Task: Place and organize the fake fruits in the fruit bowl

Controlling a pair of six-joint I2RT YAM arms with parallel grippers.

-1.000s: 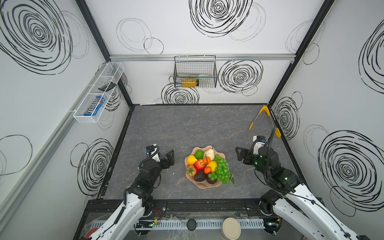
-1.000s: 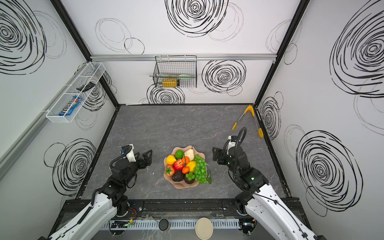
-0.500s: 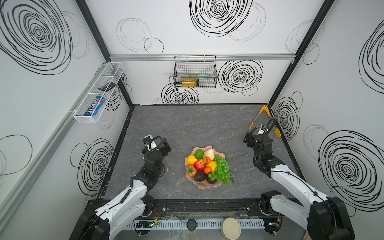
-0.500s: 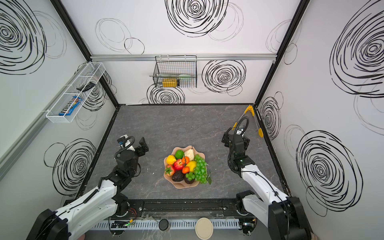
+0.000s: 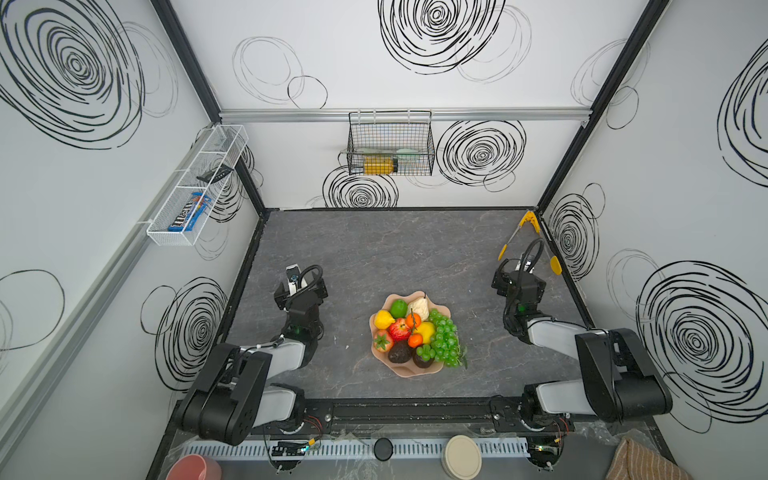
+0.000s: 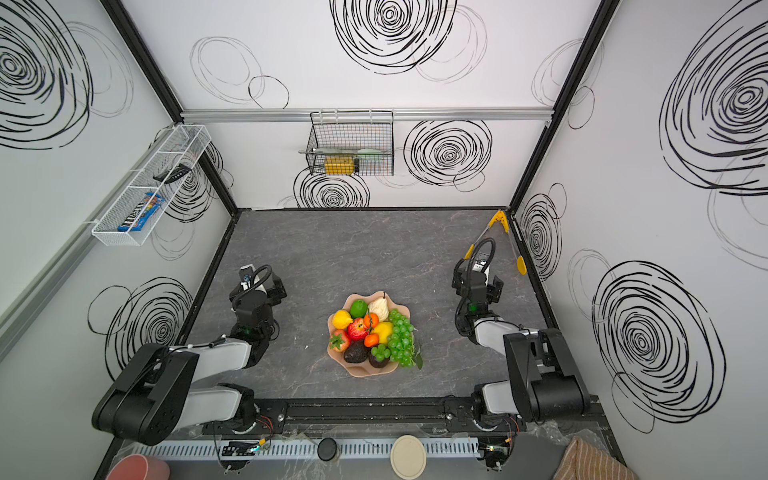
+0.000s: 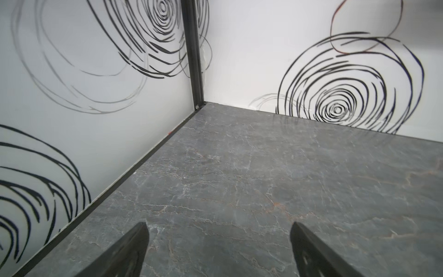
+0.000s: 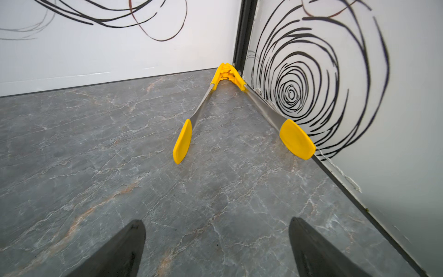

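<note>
The fruit bowl (image 5: pixel 409 371) (image 6: pixel 365 371), peach-pink with a wavy rim, sits on the grey table near the front middle in both top views. The fake fruits fill it: a red apple (image 5: pixel 400 329), a lemon (image 5: pixel 384 320), a lime (image 5: pixel 398 308), a pale pear (image 5: pixel 419 308), a dark avocado (image 5: pixel 400 352) and a grape bunch (image 5: pixel 444 340) draped over the right rim. My left gripper (image 5: pixel 301 291) (image 7: pixel 218 226) stands open and empty, well left of the bowl. My right gripper (image 5: pixel 518 282) (image 8: pixel 216 221) is open and empty, well right of it.
Yellow-tipped tongs (image 5: pixel 525 241) (image 8: pixel 182 141) lie open in the back right corner, just beyond my right gripper. A wire basket (image 5: pixel 390 149) hangs on the back wall and a white rack (image 5: pixel 195 191) on the left wall. A cream disc (image 5: pixel 461 455) and coral bowl (image 5: pixel 193 467) sit off the front edge.
Both arms have folded back, drawing the grippers away from the bowl and swinging them toward the back corners. The fruits and the bowl have not moved.
</note>
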